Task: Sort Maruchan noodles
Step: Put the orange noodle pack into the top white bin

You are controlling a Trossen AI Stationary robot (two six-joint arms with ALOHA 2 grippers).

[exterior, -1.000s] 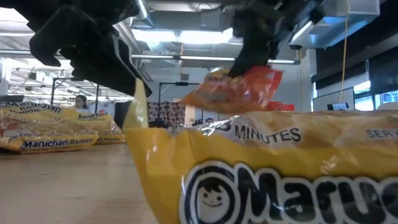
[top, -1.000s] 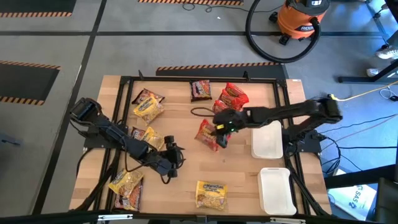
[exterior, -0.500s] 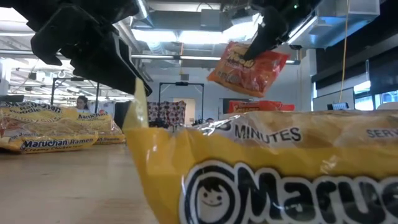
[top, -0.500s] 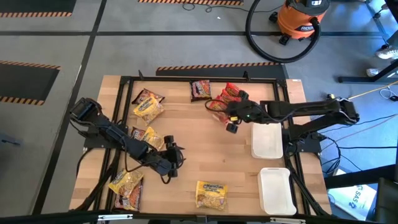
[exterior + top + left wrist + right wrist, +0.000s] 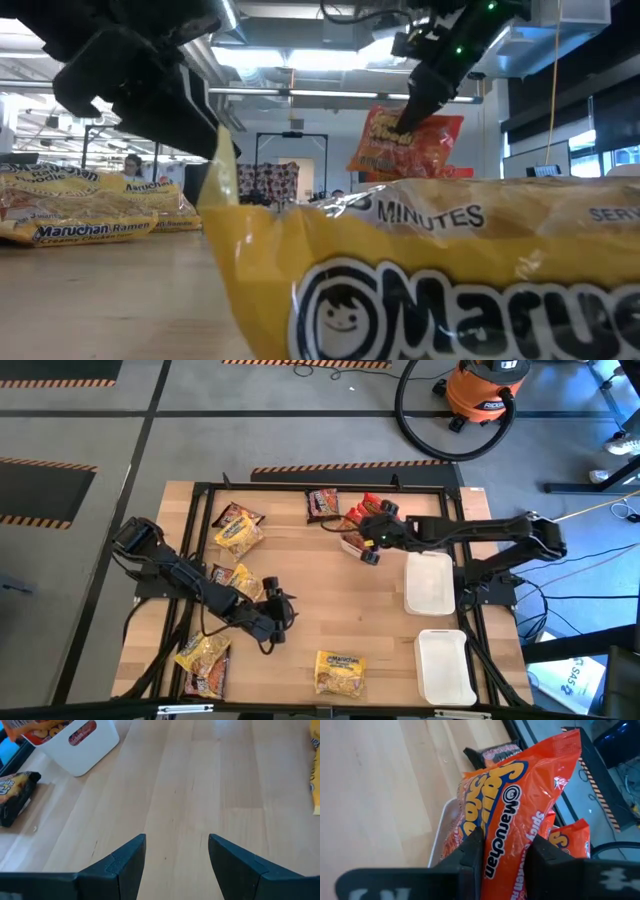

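My right gripper (image 5: 368,548) is shut on a red Maruchan packet (image 5: 405,145), which fills the right wrist view (image 5: 520,795). It hangs over a small white tray (image 5: 445,832) and the pile of red packets (image 5: 372,510) near the table's far edge. My left gripper (image 5: 275,610) hovers open over bare wood (image 5: 176,850) near the table's middle. Yellow packets lie flat at the far left (image 5: 238,530), beside the left arm (image 5: 240,580), and near the front edge (image 5: 340,670) (image 5: 203,660). A dark brown packet (image 5: 322,503) lies at the far edge. My right gripper pinches the red packet between its two fingers (image 5: 472,852) at one edge (image 5: 502,862). In the low view the fingers slant down from above onto its upper edge (image 5: 400,120). The packet hangs tilted below them, lifted clear of the table.
Two white foam trays (image 5: 430,582) (image 5: 445,665) lie along the table's right side. A black frame (image 5: 330,488) borders the table. A yellow packet (image 5: 430,280) lies right in front of the low camera. An orange vacuum (image 5: 485,390) stands on the floor beyond.
My right gripper has carried the red packet from over the table's middle slightly up and toward the far edge, to above the red pile. The packet, already in the air before, still hangs clear below the fingers.
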